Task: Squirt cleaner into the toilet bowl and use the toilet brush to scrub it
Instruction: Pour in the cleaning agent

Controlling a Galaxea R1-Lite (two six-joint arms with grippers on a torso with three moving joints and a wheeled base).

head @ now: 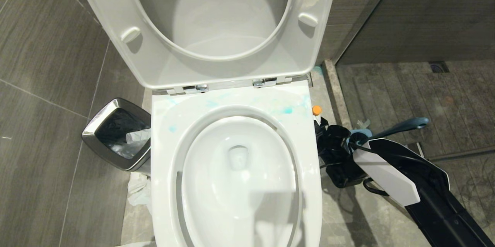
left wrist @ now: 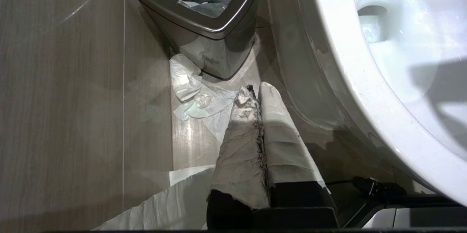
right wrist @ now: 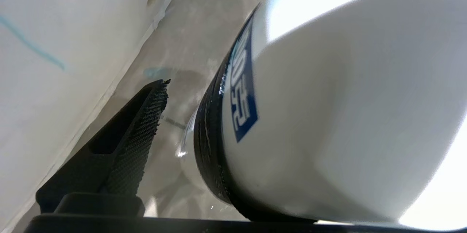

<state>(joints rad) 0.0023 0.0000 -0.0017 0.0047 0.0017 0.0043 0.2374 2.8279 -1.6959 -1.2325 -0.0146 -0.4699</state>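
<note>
Right gripper (head: 328, 138), jaws spread wide beside cleaner bottle (right wrist: 328, 116), gripping nothing; left gripper (left wrist: 255, 98) shut, parked; advise centring bottle between pads before closing.

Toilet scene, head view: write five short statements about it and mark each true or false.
1. The seat is raised. True.
2. Blue cleaner smears mark the back of the toilet bowl rim. True.
3. The waste bin stands on the robot's right of the bowl. False: it stands on the robot's left.
4. The right claw is down inside the bowl. False: it is beside the bowl on the robot's right, jaws open with a white bottle next to one finger.
5. The toilet brush is scrubbing the bowl. False: its handle sticks up beside the bowl, behind the right arm.
</note>
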